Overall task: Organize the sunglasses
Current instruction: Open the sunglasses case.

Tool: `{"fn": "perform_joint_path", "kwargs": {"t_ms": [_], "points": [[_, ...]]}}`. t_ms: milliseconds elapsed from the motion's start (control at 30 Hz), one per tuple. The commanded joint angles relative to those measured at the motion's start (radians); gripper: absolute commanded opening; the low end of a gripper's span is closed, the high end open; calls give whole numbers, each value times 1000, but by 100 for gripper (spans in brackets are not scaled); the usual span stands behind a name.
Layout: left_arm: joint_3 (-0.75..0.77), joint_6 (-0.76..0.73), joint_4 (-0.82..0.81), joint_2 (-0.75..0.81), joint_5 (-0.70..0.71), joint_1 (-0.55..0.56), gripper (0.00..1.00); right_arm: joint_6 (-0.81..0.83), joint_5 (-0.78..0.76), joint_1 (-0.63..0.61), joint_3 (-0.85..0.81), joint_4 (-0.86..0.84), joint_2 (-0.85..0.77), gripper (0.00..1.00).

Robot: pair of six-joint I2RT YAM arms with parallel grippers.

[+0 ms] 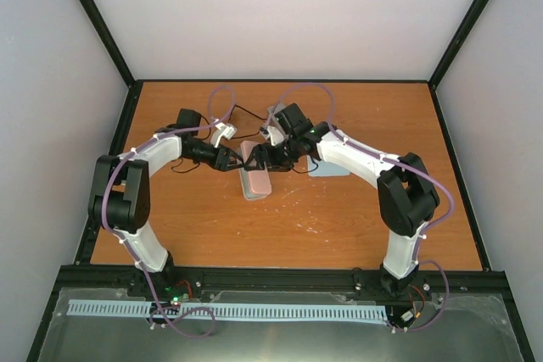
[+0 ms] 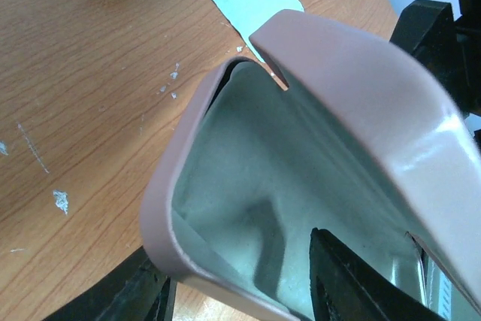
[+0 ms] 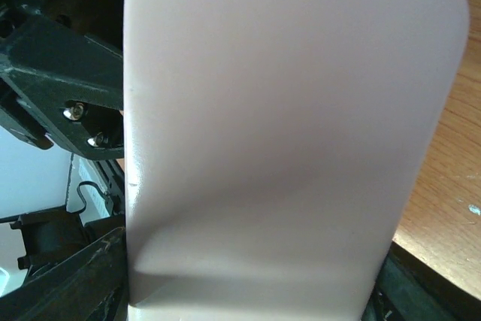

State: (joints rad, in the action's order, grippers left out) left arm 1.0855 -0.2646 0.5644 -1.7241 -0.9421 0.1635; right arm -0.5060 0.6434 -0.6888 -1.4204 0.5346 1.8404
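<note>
Overhead: left gripper (image 1: 236, 158) and right gripper (image 1: 267, 156) meet at the case (image 1: 256, 182); the thin outline behind is cabling. Left wrist: jaws stand part open around the case wall. Right wrist: wide jaws clasp the lid (image 3: 293, 133). Sunglasses, not in sight: likely light, fragile; best lifted by the bridge.

Sunglasses (image 1: 247, 111): none in sight. The thin black outline just behind the pink case (image 1: 256, 177) is cabling. Lenses can't be made out.
</note>
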Motion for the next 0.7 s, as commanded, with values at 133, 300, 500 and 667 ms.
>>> {"fn": "perform_joint_path", "kwargs": {"t_ms": [133, 300, 500, 667], "points": [[-26, -48, -33, -41, 65, 9, 49, -39, 150, 9, 8, -145, -87, 51], [-36, -56, -37, -50, 74, 8, 48, -138, 252, 58, 123, -326, -141, 51], [-32, -55, -37, -51, 78, 8, 48, -193, 365, 89, 207, -447, -164, 52], [-30, -52, -37, -49, 82, 8, 49, -173, 410, 107, 224, -416, -148, 53]]}}
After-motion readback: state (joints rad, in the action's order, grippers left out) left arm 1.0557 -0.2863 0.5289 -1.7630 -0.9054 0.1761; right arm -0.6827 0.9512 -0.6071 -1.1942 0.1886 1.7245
